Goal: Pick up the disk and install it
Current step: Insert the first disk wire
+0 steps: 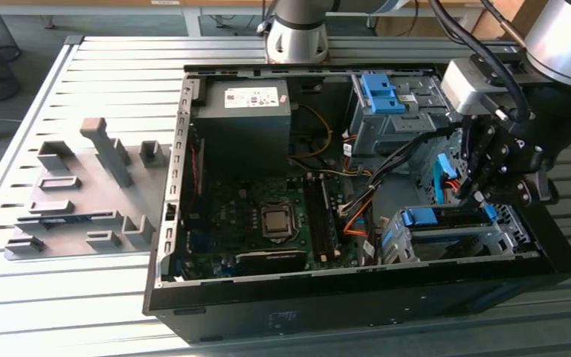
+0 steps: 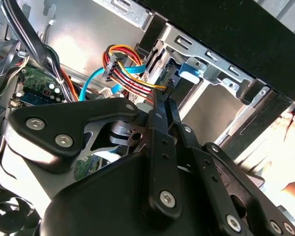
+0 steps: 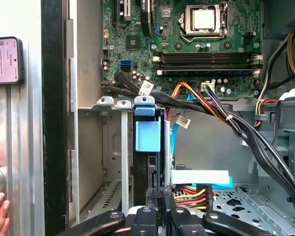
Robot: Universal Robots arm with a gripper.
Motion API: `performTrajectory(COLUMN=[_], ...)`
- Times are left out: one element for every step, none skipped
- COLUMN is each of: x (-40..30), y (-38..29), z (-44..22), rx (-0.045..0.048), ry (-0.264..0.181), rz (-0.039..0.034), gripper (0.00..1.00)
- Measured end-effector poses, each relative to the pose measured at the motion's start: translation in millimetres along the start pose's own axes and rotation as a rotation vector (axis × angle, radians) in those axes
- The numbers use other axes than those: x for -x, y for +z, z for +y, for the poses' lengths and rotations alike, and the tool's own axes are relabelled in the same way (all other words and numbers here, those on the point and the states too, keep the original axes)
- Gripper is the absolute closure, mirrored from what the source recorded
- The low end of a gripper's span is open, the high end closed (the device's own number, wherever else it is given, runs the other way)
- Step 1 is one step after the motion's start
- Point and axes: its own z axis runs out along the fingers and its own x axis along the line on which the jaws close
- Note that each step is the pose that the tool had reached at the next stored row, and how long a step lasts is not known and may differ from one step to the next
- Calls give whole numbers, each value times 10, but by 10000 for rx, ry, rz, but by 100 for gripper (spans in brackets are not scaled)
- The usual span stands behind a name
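Exterior view: gripper [image 1: 484, 195] low inside case [image 1: 265, 312], beside cage [image 1: 454, 249]
Disk [image 1: 442, 218]: seated in cage, blue handle up
Fingers: closed together, gripping nothing
Handling: stiff, weighty, shock-sensitive; hold by edges

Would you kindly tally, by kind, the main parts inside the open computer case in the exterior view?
Power supply: 1
Motherboard: 1
CPU socket: 1
Metal drive cages: 2
Total: 5
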Motion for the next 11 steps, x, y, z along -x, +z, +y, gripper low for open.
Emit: performTrajectory(x=[-1,-2,-2,-1,-1,-1,-1,-1,-1,-2,-2], y=[2,5,7,9,11,12,15,16,17,17,17], z=[1,1,2,2,2,2,2,2,2,2,2], rx=[0,0,0,0,0,0,0,1,1,1,2], ry=[0,0,1,2,5,10,17,23,28,31,35], rz=[1,1,2,2,2,2,1,2,2,2,2], gripper=[84,84,84,84,84,84,84,84,84,84,84])
